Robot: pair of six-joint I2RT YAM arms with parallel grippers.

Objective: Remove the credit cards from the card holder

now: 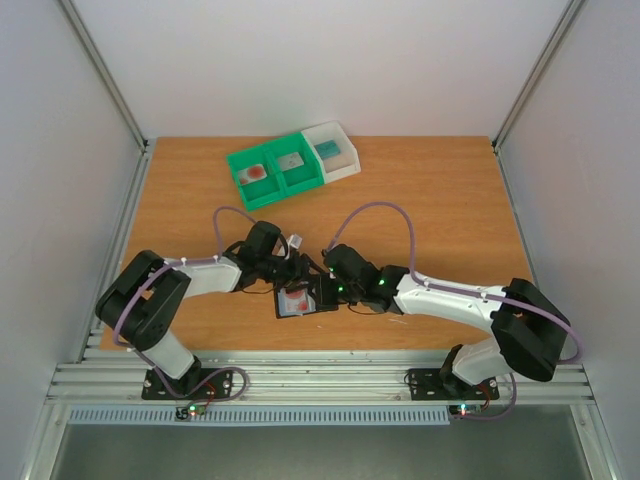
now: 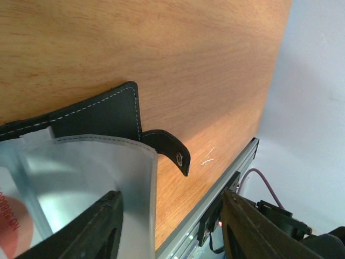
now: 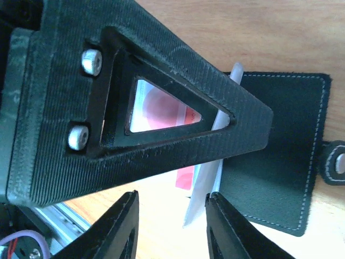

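a black gripper finger (image 3: pixel 242 121) hides most of the red-blotched card (image 3: pixel 161 110).

Bright, even light fills the overhead view, and shadows on the worktop (image 1: pixel 450 200) are faint. In the left wrist view, glare sheens the plastic pocket of the card holder (image 2: pixel 102 116); the near fingers (image 2: pixel 102 226) blur.

Left claw (image 2: pixel 171 208), right claw (image 3: pixel 172 208): jaws apart
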